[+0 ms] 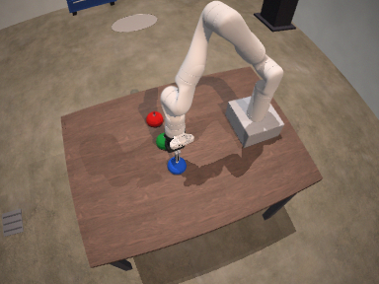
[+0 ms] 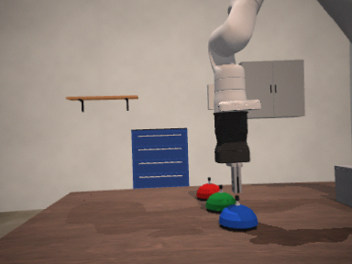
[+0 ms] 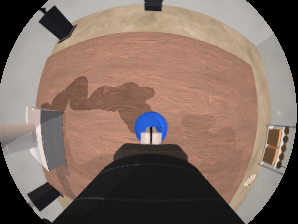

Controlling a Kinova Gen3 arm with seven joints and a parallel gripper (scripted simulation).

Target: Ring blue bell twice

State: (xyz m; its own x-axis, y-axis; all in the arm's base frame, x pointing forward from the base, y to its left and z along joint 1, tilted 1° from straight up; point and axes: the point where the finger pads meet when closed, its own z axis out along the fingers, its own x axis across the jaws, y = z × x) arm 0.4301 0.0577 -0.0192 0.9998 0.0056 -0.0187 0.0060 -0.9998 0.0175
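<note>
The blue bell (image 1: 177,167) (image 2: 238,217) (image 3: 143,123) stands on the wooden table (image 1: 123,212) (image 2: 115,229), nearest the front in a row of three bells. My gripper (image 1: 176,157) (image 2: 236,190) (image 3: 150,132) is shut and empty, pointing straight down over the middle of the blue bell. In the exterior view its fingertips hang just above the bell's small black button (image 2: 236,198), which stands up. In the wrist view the fingers cover the button.
A green bell (image 1: 160,141) (image 2: 220,202) stands close behind the blue one, partly hidden by the wrist in the top view. A red bell (image 1: 154,118) (image 2: 207,191) stands behind that. The arm's grey base block (image 1: 254,123) sits at the table's right.
</note>
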